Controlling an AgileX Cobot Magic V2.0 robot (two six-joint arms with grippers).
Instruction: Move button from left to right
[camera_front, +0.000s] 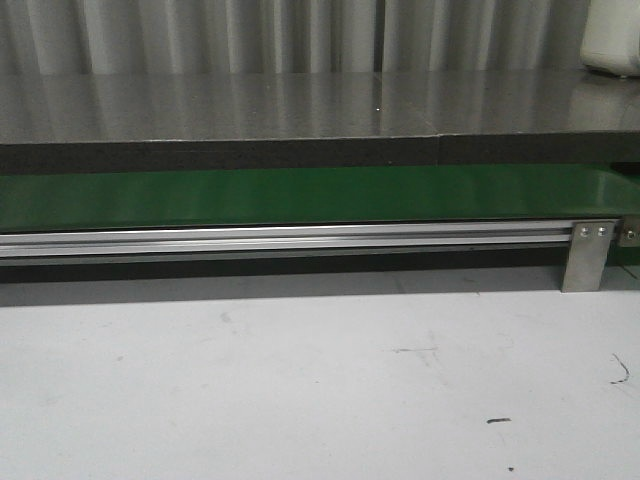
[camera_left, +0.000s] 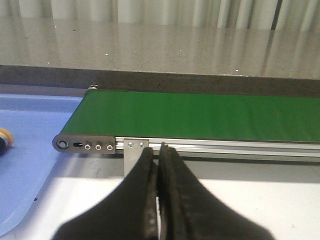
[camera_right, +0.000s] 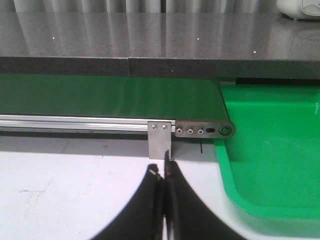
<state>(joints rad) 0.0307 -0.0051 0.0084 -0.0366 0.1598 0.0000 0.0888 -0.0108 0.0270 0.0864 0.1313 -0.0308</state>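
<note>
Looking at where you stand, nothing of this job reads as done yet: the green conveyor belt (camera_front: 300, 195) runs bare across the front view, and neither arm shows there at all. Your left gripper (camera_left: 158, 165) hangs over the white table (camera_left: 260, 210) just short of the belt's left end, fingers pressed together with nothing between them. Off at the edge of that wrist view, on the blue tray (camera_left: 35, 150) beside the belt's left roller, you can just catch a sliver of orange-yellow and black that looks like the button (camera_left: 3, 140), mostly cut off by the frame, so I can't say how it sits. Your right gripper (camera_right: 164, 172) is the same story, fingers closed on air, parked near the belt's right end bracket (camera_right: 160, 140), with the green bin (camera_right: 270, 150) just beyond the right roller and empty as far as it shows. So by my read the pick, the carry and the drop-off are all ahead of you, and the left fingers must spread before they can take anything
</note>
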